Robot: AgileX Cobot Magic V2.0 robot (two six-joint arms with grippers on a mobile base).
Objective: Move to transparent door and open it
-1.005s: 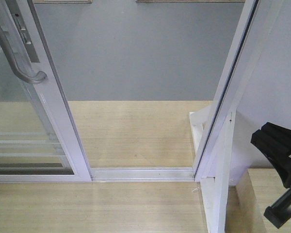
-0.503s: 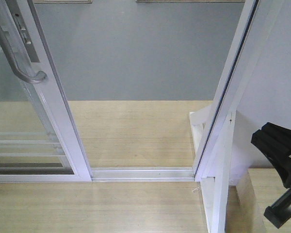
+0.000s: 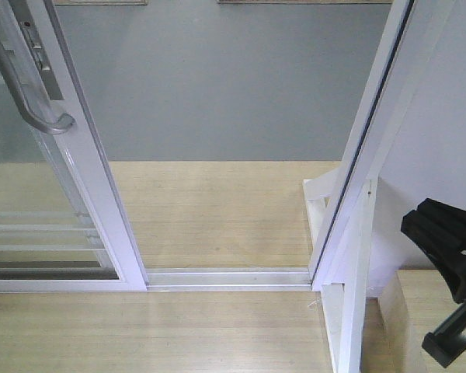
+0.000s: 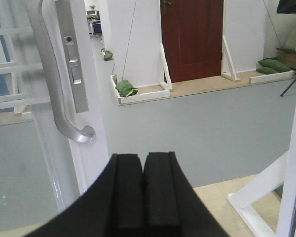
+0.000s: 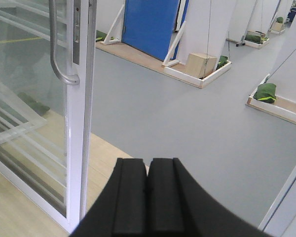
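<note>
The transparent door point(image 3: 89, 186) stands at the left of the front view, slid aside, leaving a gap between its white stile and the right jamb point(image 3: 365, 140). Its curved grey handle point(image 3: 27, 97) sits on that stile. The left wrist view shows the door's stile point(image 4: 91, 98) and handle point(image 4: 56, 94) close by, up and left of my left gripper point(image 4: 143, 159), which is shut on nothing. In the right wrist view the door point(image 5: 81, 123) and handle point(image 5: 56, 54) lie to the left of my shut, empty right gripper point(image 5: 148, 162). The right arm point(image 3: 450, 287) shows at the front view's right edge.
A white floor track point(image 3: 225, 277) crosses the opening, with wood flooring before it and grey floor point(image 3: 217, 85) beyond. A white brace point(image 3: 317, 206) stands by the jamb. Farther off are a red door point(image 4: 191, 39), green sandbags point(image 4: 126, 89), a blue door point(image 5: 150, 24) and a cardboard box point(image 5: 200, 64).
A dark sliver has come into the front view's bottom left corner. The right arm has dipped very slightly. The door has not moved.
</note>
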